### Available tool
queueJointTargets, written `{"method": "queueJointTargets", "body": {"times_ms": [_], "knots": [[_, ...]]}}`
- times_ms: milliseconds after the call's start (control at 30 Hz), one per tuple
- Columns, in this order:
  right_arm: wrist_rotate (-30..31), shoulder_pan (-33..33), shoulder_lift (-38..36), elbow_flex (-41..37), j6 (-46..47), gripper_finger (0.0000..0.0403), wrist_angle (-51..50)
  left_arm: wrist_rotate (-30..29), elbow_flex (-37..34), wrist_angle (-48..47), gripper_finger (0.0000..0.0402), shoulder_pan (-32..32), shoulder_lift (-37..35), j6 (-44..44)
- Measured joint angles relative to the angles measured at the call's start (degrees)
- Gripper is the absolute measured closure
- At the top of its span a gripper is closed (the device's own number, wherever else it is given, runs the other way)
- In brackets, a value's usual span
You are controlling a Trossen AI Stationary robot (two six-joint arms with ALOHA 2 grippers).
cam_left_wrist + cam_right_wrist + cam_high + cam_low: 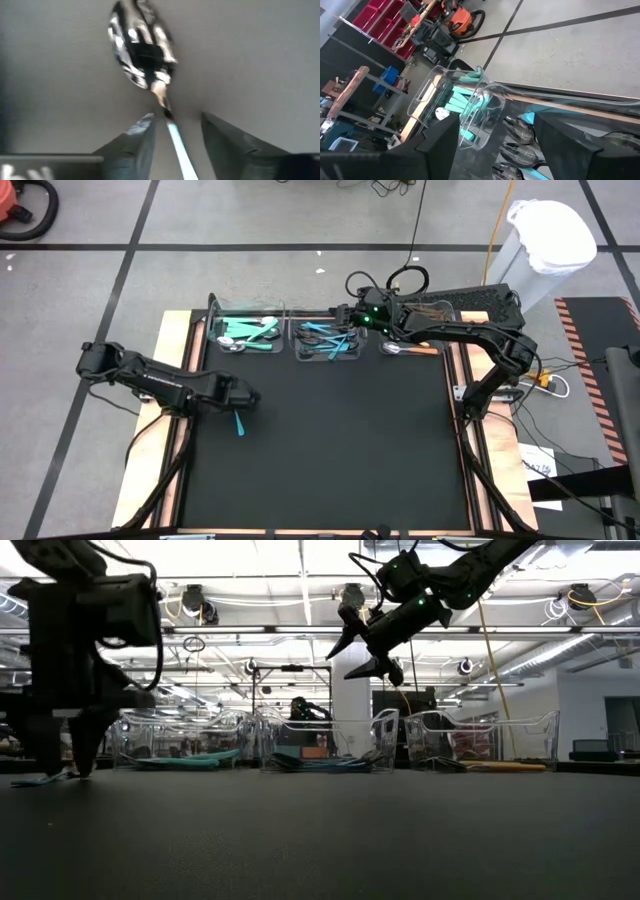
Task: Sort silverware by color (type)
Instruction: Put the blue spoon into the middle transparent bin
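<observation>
Three clear bins sit along the mat's far edge: the left bin [247, 332] holds teal spoons, the middle bin [328, 340] blue ones, the right bin [412, 346] orange. My right gripper [362, 648] hangs spread wide above the middle bin. My left gripper [243, 397] sits low on the mat [330, 450], fingers [142, 137] parted either side of a lone blue spoon [239, 423], not pinching it.

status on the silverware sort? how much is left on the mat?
Nearly done. Teal utensils fill the left bin, light blue utensils the middle bin, orange ones lie at the right bin. In hand: the left gripper is down at the last light blue spoon on the mat, fingers straddling its handle. Right gripper hangs open above the middle bin. Left: that one spoon.
</observation>
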Motion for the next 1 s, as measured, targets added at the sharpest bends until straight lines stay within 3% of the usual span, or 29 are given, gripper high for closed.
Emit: {"method": "queueJointTargets", "body": {"times_ms": [300, 400, 567, 700, 800, 1000], "knots": [[-3.47, 0.0, 0.0, 0.02, -0.02, 0.015, 0.02, -1.26, -3.14, 1.95, 0.0373, -0.04, -0.51, 2.26], [-6.79, 0.0, 0.0, 0.02, 0.43, 0.015, 0.02, -2.2, -1.74, 1.7, 0.0392, -0.04, -0.98, 7.24], [-17.46, 0.64, 0.0, 0.04, 1.46, 0.015, 0.46, -8.68, 3.64, 7.46, 0.0392, -0.42, -3.26, 26.81], [-24.24, 3.4, 0.0, 0.04, -0.81, 0.015, 0.45, -11.94, 7.38, 19.11, 0.0396, -1.43, -5.46, 47.83], [-26.12, 6.44, 0.0, 0.04, -4.22, 0.015, 0.46, -11.99, 8.75, 26.26, 0.0397, -1.51, -6.47, 60.84], [-26.07, 12.58, -0.24, 0.04, -3.98, 0.015, 1.28, -20.52, 11.63, 28.73, 0.0398, -1.45, -6.66, 71.6]]}}
